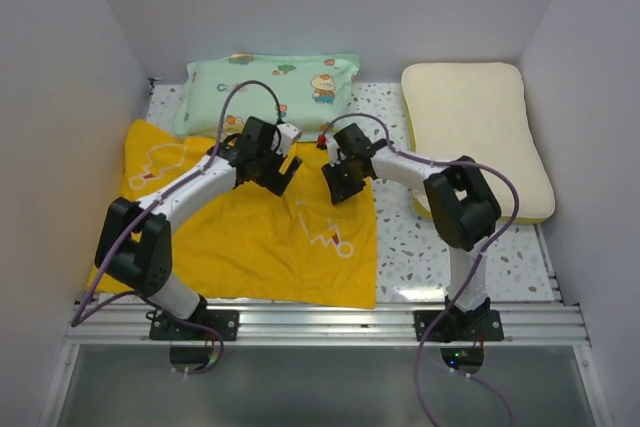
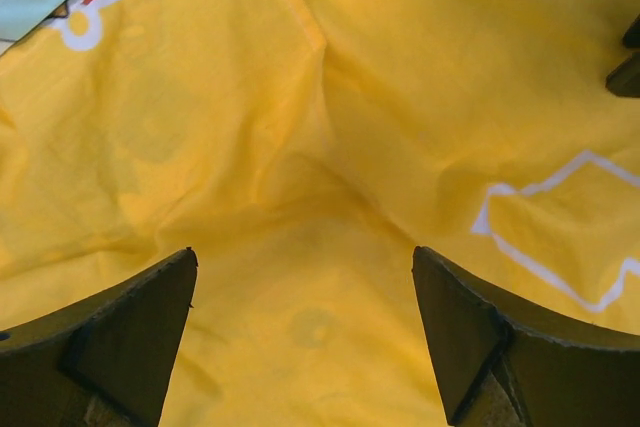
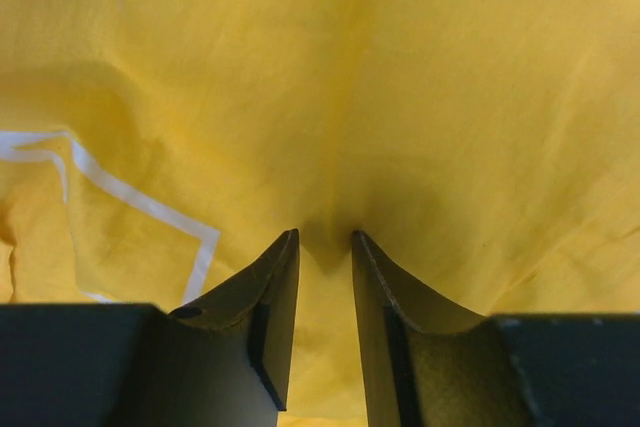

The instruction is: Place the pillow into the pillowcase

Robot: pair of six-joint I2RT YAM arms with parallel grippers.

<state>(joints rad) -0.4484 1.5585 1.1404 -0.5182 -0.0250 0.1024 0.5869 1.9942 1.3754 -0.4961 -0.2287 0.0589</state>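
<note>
The yellow pillowcase [image 1: 250,237] lies flat on the left half of the table, its side with thin white line marks facing up. The cream pillow [image 1: 478,132] rests at the back right, apart from both arms. Above the case's far edge, my left gripper [image 1: 283,175] hangs open; the left wrist view shows its jaws wide apart [image 2: 305,252] over creased yellow cloth [image 2: 330,97] with nothing between them. My right gripper [image 1: 338,187] is at the case's far right corner. Its jaws [image 3: 325,235] stand only a narrow gap apart, tips pressed onto the fabric [image 3: 420,97], a small pucker between them.
A mint-green cartoon-print pillow [image 1: 270,87] lies along the back wall just beyond both grippers. White walls close in the left, back and right sides. Speckled tabletop [image 1: 420,247] shows between the case and the cream pillow.
</note>
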